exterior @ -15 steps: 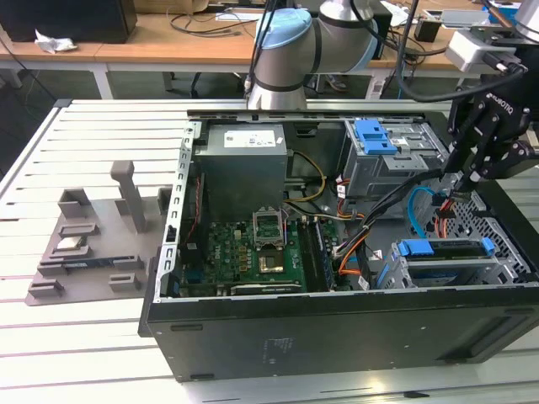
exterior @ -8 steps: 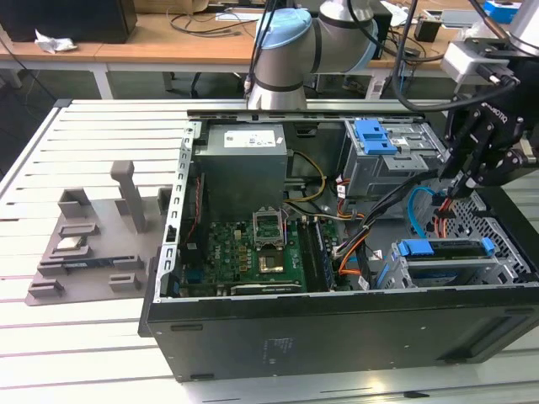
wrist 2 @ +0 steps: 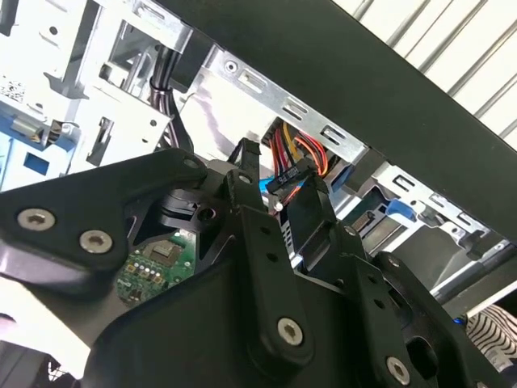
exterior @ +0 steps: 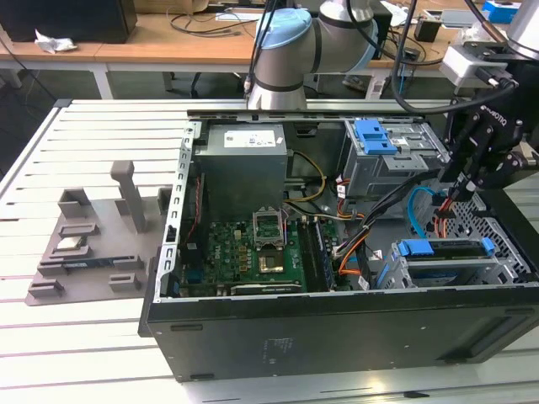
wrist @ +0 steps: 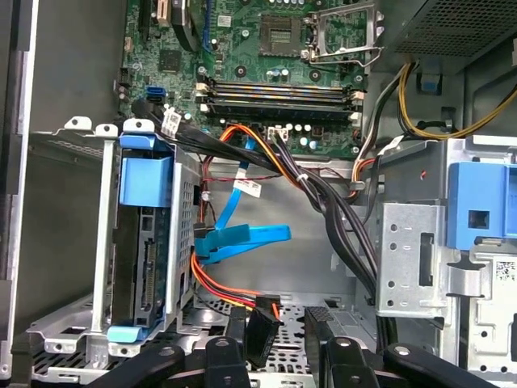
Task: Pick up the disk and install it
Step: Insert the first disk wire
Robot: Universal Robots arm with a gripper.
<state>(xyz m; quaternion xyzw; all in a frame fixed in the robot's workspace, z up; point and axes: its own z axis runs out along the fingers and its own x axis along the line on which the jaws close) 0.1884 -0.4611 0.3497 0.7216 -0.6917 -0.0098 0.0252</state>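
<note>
The gripper (exterior: 461, 195) was open around a black power connector (wrist: 260, 333) above the open computer case (exterior: 337, 324). The disk (exterior: 446, 250) sat in its blue bracket in the drive cage (wrist: 103, 242) at the exterior view's right, beside tangled cables (wrist: 323, 194) and the motherboard (exterior: 253, 252).

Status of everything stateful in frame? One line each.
computer case: lying on its side, side panel off.
disk: seated in the drive cage, blue bracket on.
power connector: not plugged into the disk, at the gripper.
gripper: above the open case, beside the drive cage.
</note>
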